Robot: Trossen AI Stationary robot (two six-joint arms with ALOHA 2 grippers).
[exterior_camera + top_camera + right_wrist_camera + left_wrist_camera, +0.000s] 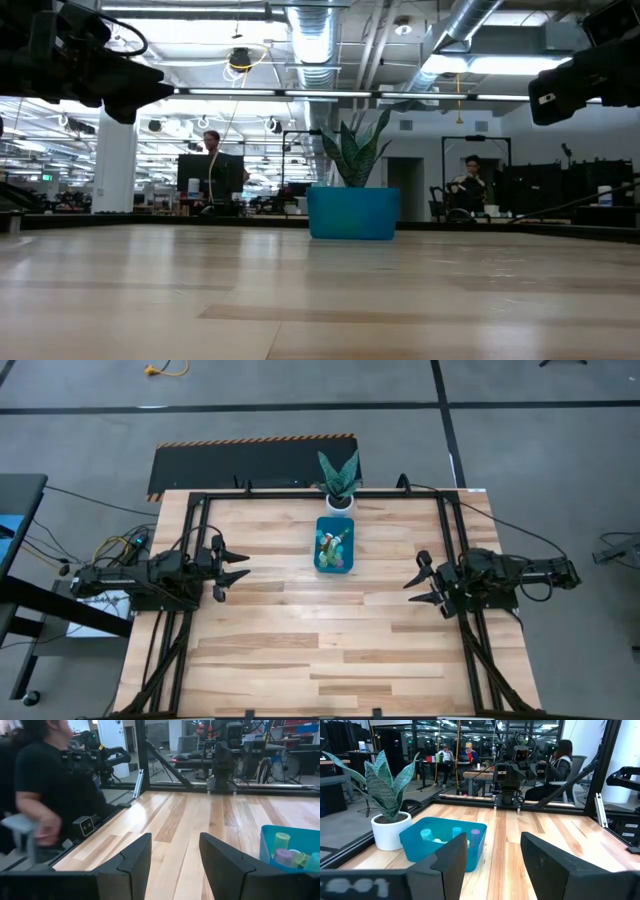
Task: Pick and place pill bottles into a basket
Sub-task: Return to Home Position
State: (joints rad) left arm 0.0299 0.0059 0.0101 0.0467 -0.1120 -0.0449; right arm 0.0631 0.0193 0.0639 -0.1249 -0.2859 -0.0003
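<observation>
The teal-blue basket (335, 544) stands on the wooden table toward its far edge, at mid width; it also shows in the left wrist view (442, 842), the right wrist view (290, 847) and the low view (353, 213). Several small coloured pill bottles (333, 547) lie inside it (454, 834) (290, 854). My left gripper (238, 565) hovers open at the table's left side, pointing level toward the middle, its fingers empty (492, 862). My right gripper (420, 582) hovers open at the right side, likewise empty (175, 862).
A white pot with a green plant (339, 484) stands just beyond the basket at the far edge (390, 827). A black frame (300, 493) rims the table. A person (50, 795) sits beside the table's near side in the right wrist view.
</observation>
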